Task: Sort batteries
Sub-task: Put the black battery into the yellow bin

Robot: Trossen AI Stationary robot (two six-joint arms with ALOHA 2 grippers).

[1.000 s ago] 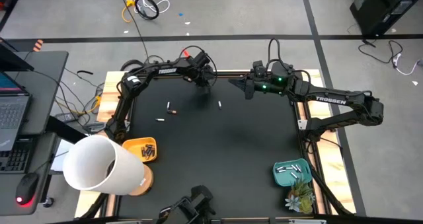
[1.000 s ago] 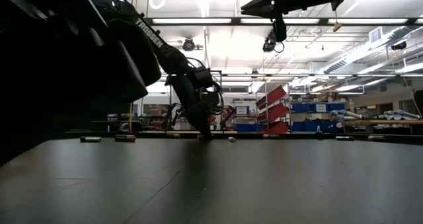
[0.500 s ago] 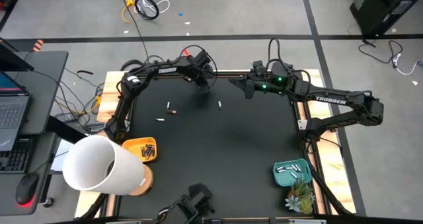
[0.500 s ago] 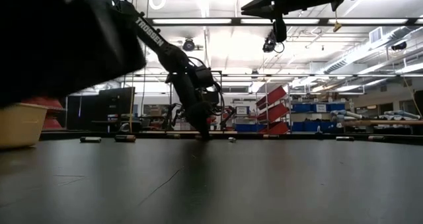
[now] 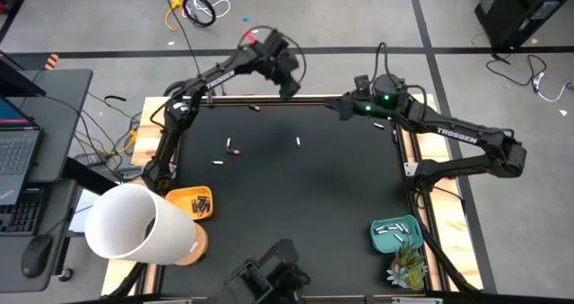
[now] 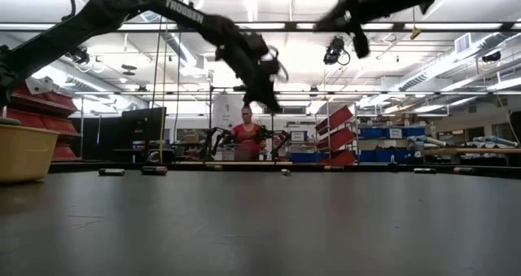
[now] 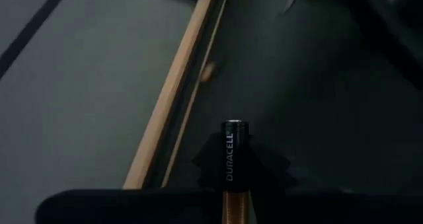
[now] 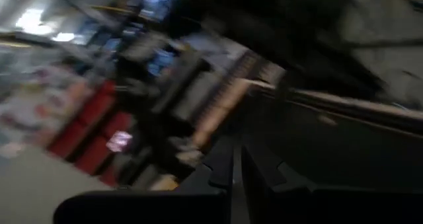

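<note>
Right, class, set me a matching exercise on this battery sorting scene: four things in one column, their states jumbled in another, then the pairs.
Things:
1. left end effector
2. orange tray
3. teal tray
4. black table

States:
a. holds pale batteries
b. raised, shut on a dark Duracell battery
c. holds dark batteries
d. has loose batteries lying on it

Pairs: 1-b, 2-c, 3-a, 4-d.

The right end effector waits over the table's far edge and is not part of the exercise.
</note>
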